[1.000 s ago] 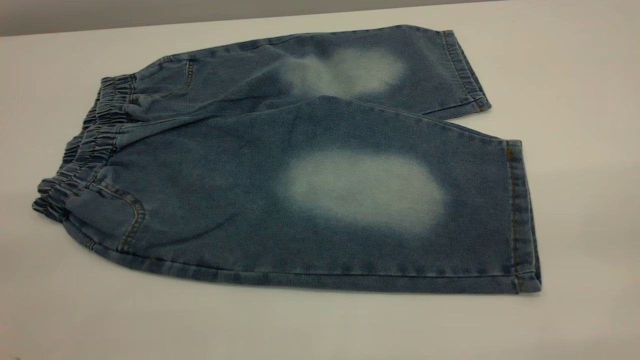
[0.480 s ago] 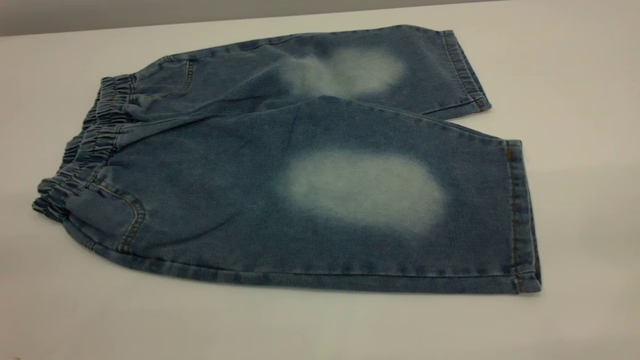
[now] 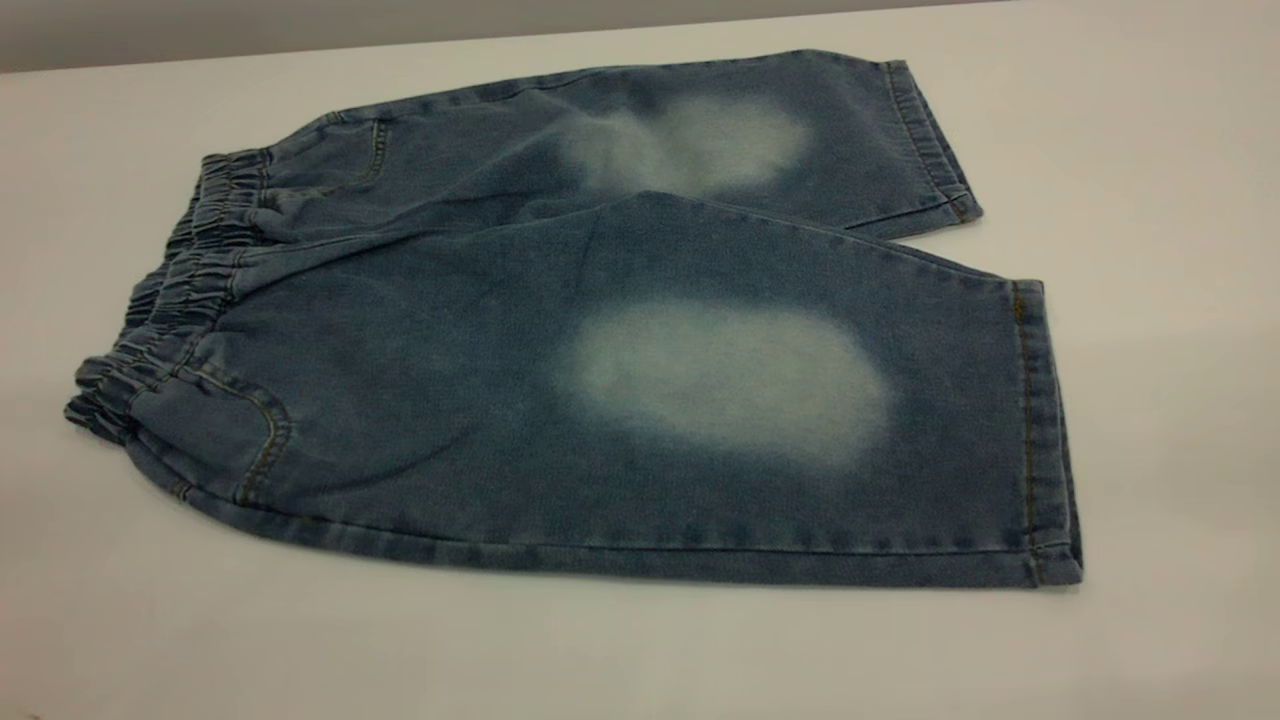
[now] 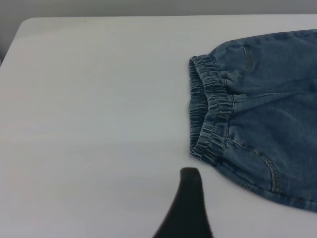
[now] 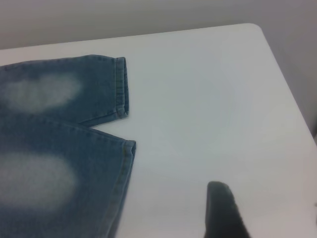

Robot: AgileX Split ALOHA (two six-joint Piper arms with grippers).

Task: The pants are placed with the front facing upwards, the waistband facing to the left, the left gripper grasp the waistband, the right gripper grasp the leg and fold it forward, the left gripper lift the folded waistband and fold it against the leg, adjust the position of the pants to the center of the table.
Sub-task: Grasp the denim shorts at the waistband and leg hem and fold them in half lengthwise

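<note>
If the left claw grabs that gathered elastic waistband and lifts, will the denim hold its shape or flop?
Probably flop: the blue denim shorts lie limp and flat on the white table, one leg overlapping the other. The ruffled elastic waistband stands up in thick folds, so it should pinch easily. The matte cloth likely won't slip from the left claw.

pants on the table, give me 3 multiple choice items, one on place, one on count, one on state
1. Where does the waistband lie in the exterior view?
A. left end of the pants
B. right end
C. tucked under a leg

2. How many pale faded patches show on the pants?
A. one
B. two
C. four

3. How do the pants lie on the table?
A. folded in half
B. hanging off the edge
C. spread flat, unfolded

Answers: 1 A, the gathered band sits at the left end. 2 B, one pale patch on each leg. 3 C, both legs lie open side by side, and neither claw touches them.
</note>
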